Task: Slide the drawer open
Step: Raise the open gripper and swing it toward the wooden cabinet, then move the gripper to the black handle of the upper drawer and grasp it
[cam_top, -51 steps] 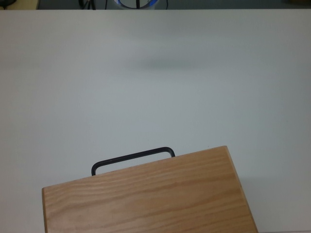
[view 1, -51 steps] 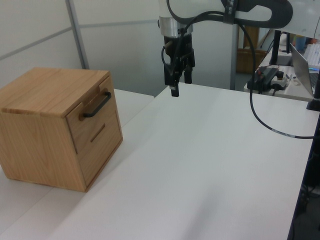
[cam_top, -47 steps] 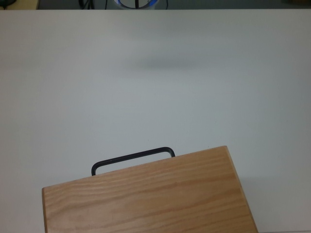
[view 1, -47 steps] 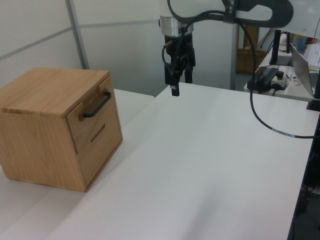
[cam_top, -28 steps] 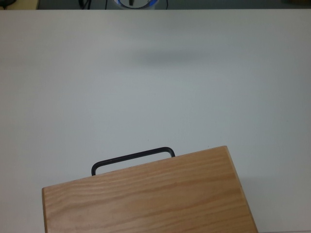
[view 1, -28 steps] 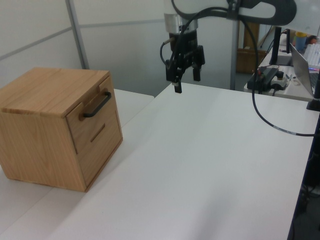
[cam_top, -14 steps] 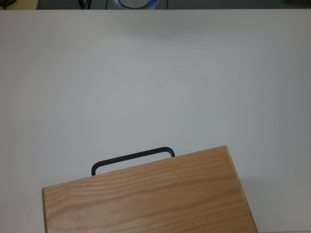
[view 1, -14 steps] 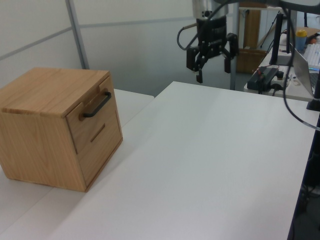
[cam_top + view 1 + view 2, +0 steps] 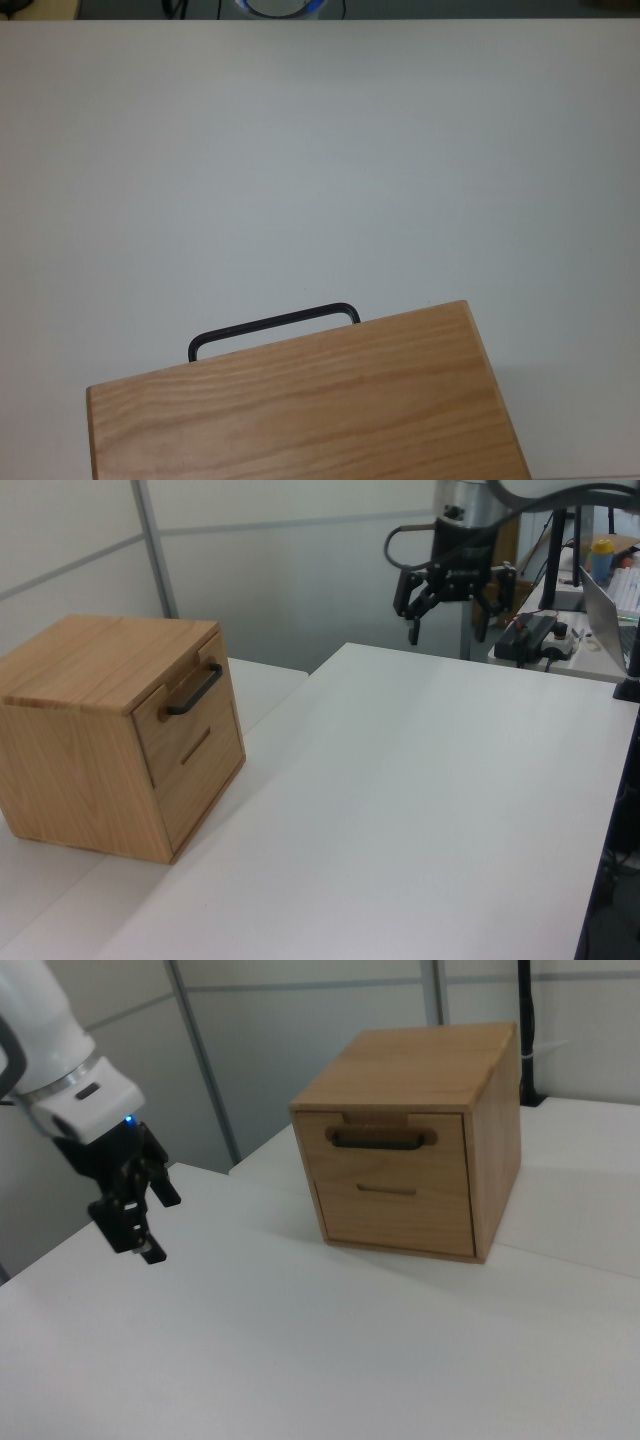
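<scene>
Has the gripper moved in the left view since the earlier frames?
Yes. The gripper has shifted toward the left view's right, farther from the cabinet, and its jaws have stayed open.

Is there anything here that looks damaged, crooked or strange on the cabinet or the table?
Nothing stands out. The cabinet stands upright, its drawer is flush, the black handle is straight, and the table shows no spill.
</scene>
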### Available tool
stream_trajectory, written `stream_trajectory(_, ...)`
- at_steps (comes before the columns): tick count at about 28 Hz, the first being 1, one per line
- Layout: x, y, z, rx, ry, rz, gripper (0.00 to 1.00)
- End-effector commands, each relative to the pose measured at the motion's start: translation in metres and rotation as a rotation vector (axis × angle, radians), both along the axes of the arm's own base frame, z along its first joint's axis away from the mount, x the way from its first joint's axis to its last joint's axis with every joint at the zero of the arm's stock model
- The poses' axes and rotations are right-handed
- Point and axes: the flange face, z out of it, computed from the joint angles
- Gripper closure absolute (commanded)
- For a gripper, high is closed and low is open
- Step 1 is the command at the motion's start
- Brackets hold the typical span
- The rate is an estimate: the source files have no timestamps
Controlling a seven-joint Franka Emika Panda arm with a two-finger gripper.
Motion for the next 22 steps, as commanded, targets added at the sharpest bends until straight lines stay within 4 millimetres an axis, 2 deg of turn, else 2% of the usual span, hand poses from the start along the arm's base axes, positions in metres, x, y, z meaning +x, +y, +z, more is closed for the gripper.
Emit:
stream_trajectory(1,-0.030,0.010,-0.030,0.030,-0.057,-0.056,0.00)
stream_trajectory(10,-0.033,0.010,-0.050,0.079,-0.152,-0.228,0.00)
stream_trajectory(14,-0.023,0.006,-0.069,0.111,-0.196,-0.326,0.00)
stream_trajectory(16,-0.015,0.005,-0.079,0.130,-0.232,-0.364,0.00)
stream_trajectory(17,-0.004,0.004,-0.089,0.150,-0.275,-0.396,0.00)
stream_trajectory(21,0.020,0.003,-0.104,0.177,-0.327,-0.435,0.00)
stream_trajectory(22,0.032,0.002,-0.109,0.191,-0.353,-0.453,0.00)
